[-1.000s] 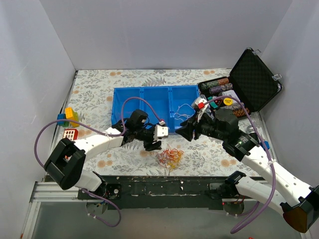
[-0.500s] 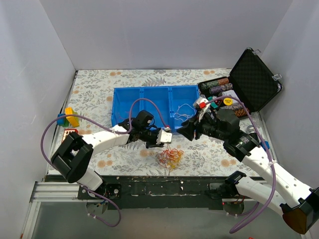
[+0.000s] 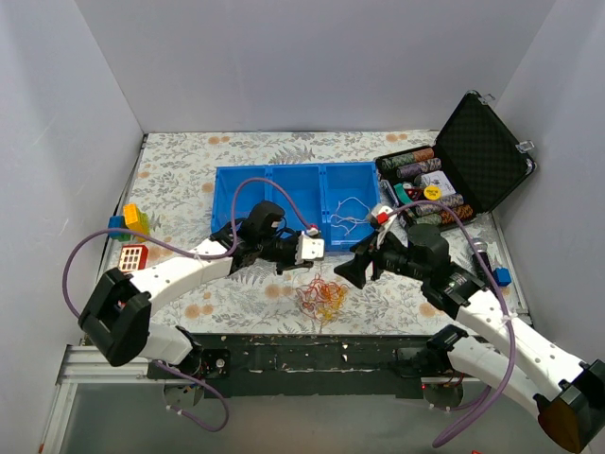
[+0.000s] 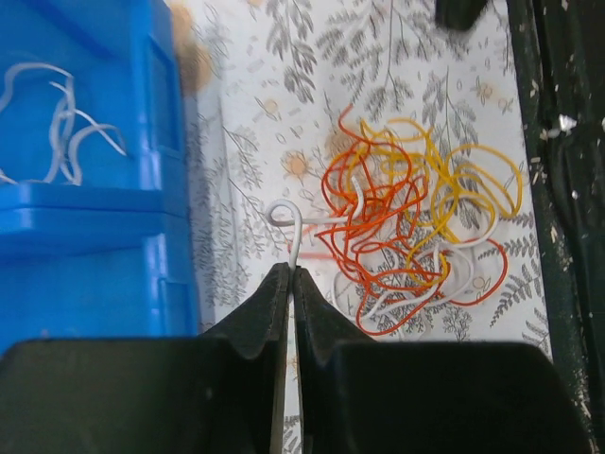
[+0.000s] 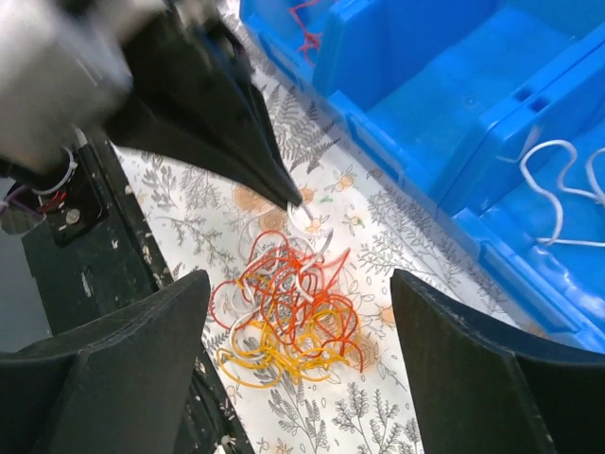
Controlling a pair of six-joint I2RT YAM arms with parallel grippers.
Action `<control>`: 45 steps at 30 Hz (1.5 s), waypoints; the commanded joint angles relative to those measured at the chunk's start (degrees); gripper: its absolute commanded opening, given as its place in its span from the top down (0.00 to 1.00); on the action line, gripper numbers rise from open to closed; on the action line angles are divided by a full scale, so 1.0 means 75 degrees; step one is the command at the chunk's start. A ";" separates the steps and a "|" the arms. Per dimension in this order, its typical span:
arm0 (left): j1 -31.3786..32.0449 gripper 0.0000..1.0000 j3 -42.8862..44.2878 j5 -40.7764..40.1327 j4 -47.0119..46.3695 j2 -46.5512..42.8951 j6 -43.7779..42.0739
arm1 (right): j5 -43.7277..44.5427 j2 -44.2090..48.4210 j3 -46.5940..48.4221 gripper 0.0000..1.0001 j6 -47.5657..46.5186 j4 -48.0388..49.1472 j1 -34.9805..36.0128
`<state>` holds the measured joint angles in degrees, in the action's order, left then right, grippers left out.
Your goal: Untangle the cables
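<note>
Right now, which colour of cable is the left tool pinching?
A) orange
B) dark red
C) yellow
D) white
D: the left tool is shut on a white cable that leads out of the tangle on the table.

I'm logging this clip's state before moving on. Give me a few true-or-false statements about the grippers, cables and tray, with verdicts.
1. The left gripper is shut on a white cable. True.
2. The right gripper grips the tangle. False: it is open and holds nothing.
3. Some loose white cables lie in the blue tray. True.
4. The tangle lies inside the blue tray. False: it lies on the table, on the tray's near side.
5. The black case is closed. False: its lid stands open.
</note>
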<state>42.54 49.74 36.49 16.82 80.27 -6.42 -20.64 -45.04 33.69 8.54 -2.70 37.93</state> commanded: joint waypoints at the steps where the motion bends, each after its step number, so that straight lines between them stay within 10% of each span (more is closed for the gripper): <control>1: 0.0023 1.00 0.0552 0.0244 -0.0004 -0.0835 0.0785 | -0.0727 0.0274 -0.0729 0.13 0.0080 0.1620 -0.0007; 22: 0.0620 1.00 0.1758 0.0244 0.0429 -0.1398 0.2132 | 0.0045 -0.1892 -0.1551 0.09 0.0350 0.5773 0.0590; 38: 0.1031 1.00 0.4523 0.0139 0.0359 -0.1117 0.3562 | -0.0318 -0.1977 -0.2886 0.53 0.0948 0.6314 0.0919; 45: 0.1042 1.00 0.5894 -0.0259 0.0195 -0.0696 0.3387 | -0.0002 -0.1648 -0.3484 0.55 0.1018 0.5880 0.0919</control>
<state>50.11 87.94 36.84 20.12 73.84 19.07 -22.15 -58.67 8.67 15.77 41.82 44.45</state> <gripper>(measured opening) 0.018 0.457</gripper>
